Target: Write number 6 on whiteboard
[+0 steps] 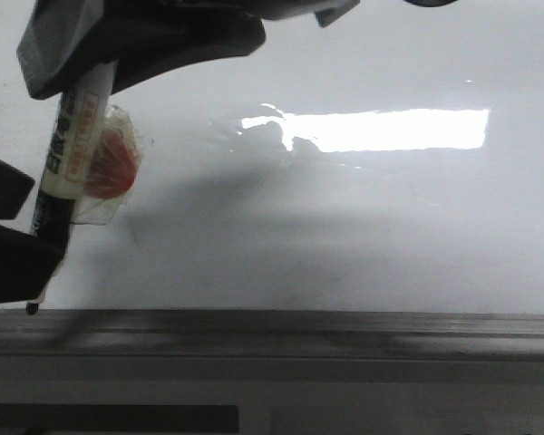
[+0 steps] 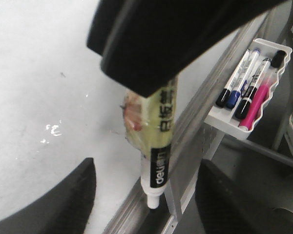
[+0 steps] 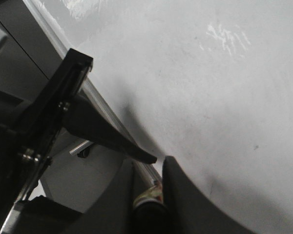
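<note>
Glossy white, the whiteboard [image 1: 363,236] carries no number 6 yet; I see only a tiny smudge [image 2: 62,74] on it. The marker [image 1: 68,172] hangs nib-down at the board's lower left, its tip just over the grey ledge [image 1: 344,326]. My right claw [image 3: 149,195] is clamped on the marker's upper barrel. My left claw [image 2: 146,170] stands spread wide, one finger on either side of the nib end and touching nothing. To write well, I judge the nib must lift off the ledge, move up onto bare board and press lightly, starting with the slanted upper stroke. A tray [image 2: 219,119] of spare pens hangs beside the ledge.
</note>
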Available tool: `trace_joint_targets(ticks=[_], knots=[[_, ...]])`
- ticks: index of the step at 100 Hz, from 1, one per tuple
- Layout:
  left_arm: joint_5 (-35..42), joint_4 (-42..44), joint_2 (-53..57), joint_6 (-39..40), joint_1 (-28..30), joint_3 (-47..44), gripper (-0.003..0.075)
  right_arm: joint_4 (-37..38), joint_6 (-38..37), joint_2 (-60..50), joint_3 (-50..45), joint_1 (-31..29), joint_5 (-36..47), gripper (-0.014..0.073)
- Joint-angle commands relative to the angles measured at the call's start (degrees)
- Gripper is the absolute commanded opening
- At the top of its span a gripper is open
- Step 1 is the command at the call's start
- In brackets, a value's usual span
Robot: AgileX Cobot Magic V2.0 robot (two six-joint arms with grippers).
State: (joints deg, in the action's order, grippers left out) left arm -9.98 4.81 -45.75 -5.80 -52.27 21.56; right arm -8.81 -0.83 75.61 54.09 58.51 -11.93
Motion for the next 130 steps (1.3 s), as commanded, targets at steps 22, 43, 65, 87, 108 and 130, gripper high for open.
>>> trace_joint_targets(ticks=[22,43,65,87,108,130], knots=[[3.0,-1.1,13.2,0.6,1.4,2.1,0.0393,-0.4,0.4,-9.0,1.8,-5.4,2.5,-0.0064],[2.8,-1.2,19.5,0.6,9.4,2.1,0.0388,-0.4,0.3,-11.5,2.5,-11.5,3.6,-0.0064],[2.8,-4.8,20.1,0.6,15.9,2.1,0.0388,-0.8,0.3,-10.2,2.5,-14.9,8.1,-0.0064],[3.0,-4.8,20.1,0.6,16.5,2.1,0.0388,-4.9,0.3,-4.4,1.8,-14.7,7.3,-0.0064],[3.0,-4.8,20.1,0.6,16.5,2.1,0.0388,-5.8,0.3,-3.1,-1.8,-12.8,3.2,-0.0064],[3.0,-4.8,20.1,0.6,16.5,2.1,0.0388,-2.6,0.3,-6.1,-0.6,-12.9,8.6,-0.0064]])
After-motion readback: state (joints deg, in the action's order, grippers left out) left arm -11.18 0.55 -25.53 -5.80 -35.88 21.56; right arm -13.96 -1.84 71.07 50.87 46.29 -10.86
